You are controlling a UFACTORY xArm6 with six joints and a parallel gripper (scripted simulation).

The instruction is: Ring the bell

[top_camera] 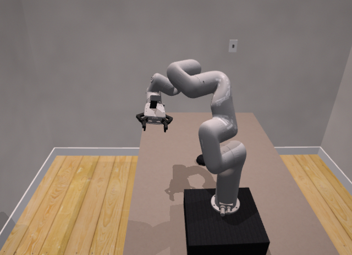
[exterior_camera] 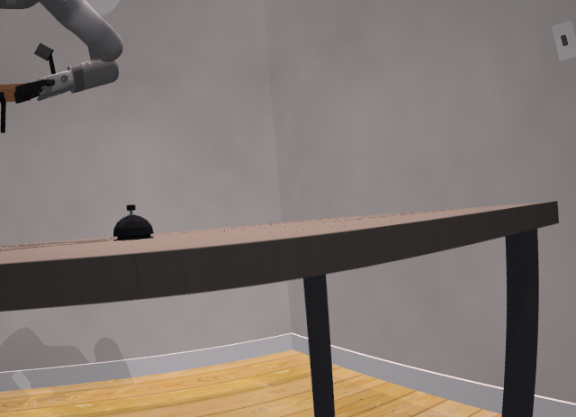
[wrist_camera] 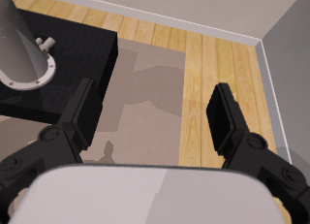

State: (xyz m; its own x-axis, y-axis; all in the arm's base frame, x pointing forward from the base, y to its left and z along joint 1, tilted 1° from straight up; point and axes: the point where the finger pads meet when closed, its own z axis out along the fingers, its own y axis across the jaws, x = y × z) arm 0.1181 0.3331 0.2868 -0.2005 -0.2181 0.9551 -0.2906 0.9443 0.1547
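Pincer hangs high above the table with its fingers spread fully apart and nothing between them. Black bell stands upright on the table, well below the pincer and well apart from it, its button untouched. Seen from above, the bell is mostly hidden behind the arm.

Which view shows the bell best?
The exterior view: the bell stands on the table in full profile, button up. The top view shows only a dark sliver behind the arm; the wrist view shows none.
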